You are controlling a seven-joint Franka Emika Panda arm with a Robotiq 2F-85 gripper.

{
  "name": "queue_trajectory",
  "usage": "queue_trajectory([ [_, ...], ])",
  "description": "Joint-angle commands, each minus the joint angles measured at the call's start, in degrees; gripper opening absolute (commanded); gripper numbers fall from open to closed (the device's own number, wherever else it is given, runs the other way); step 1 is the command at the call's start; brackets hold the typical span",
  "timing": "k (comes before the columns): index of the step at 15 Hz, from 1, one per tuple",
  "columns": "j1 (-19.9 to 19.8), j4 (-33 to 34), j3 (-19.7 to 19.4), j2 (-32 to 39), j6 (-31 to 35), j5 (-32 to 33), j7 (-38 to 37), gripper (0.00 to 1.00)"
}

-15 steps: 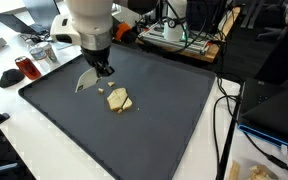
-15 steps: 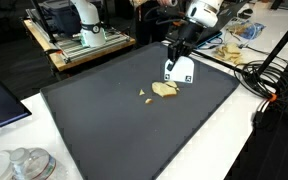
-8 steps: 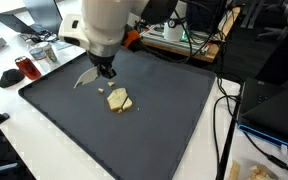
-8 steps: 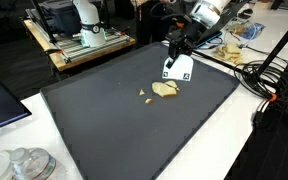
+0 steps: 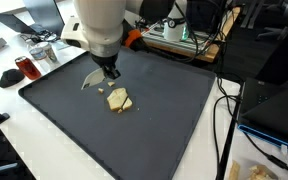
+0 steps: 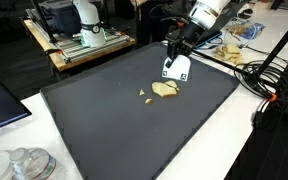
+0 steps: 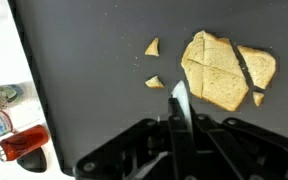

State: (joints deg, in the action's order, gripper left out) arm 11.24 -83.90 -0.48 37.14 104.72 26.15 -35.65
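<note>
A cut slice of toast-coloured bread (image 5: 119, 100) lies in pieces on a dark mat (image 5: 169, 115); it also shows in the other exterior view (image 6: 165, 89) and in the wrist view (image 7: 224, 70). Small crumbs (image 7: 152, 47) lie beside it. My gripper (image 5: 107, 68) is shut on a thin flat white blade-like tool (image 5: 92, 80), held just above the mat next to the bread. In the wrist view the tool (image 7: 179, 100) is edge-on between my fingers (image 7: 179, 128), its tip close to the bread's edge. The tool (image 6: 176, 68) hangs below the gripper (image 6: 174, 48).
A red can (image 5: 24, 68) and small jars stand off the mat's edge, also in the wrist view (image 7: 22, 145). Cables (image 5: 224, 110) run along one side. Equipment racks stand behind. A glass jar (image 6: 24, 165) sits at a near corner.
The gripper with the tool has shifted slightly toward the bread, and the blade has tilted a little. The bread pieces have not moved.
</note>
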Motion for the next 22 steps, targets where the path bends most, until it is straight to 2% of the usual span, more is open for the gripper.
queue_trajectory([
  [1, -1.3, -2.9, -0.6, -2.9, 2.9, -4.4, 3.1, 0.01],
  [15, -8.0, -15.6, -0.5, -12.1, 12.6, -13.3, 20.5, 0.01],
  [22, -11.0, -20.9, -0.2, -16.4, 14.7, -16.7, 31.0, 0.01],
])
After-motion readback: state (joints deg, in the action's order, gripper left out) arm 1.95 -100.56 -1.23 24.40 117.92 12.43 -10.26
